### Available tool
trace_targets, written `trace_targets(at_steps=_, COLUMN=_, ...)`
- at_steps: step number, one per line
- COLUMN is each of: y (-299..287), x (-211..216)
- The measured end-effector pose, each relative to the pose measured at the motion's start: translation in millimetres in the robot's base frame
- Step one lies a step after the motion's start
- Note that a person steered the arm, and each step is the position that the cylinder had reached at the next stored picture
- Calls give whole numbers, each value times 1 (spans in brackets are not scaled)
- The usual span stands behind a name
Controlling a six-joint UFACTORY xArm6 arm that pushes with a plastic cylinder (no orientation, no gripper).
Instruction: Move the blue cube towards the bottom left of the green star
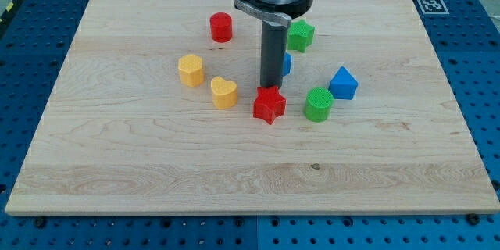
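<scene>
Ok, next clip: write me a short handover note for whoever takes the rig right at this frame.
My tip is down on the board, just above the red star and right beside the blue cube, which is mostly hidden behind the rod; whether they touch cannot be told.
The blue cube sits just below the green star, slightly to the view's left of it, close to or touching it.
Done: the cube is already near the star's bottom-left side.
Left: judge whether a small nudge further left is wanted, and keep the rod off the red star.
</scene>
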State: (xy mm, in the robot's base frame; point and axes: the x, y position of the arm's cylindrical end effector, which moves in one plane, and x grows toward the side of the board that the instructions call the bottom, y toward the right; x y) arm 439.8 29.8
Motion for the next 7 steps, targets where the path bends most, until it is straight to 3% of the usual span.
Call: trace_targets(at_steps=7, y=11, x=-11)
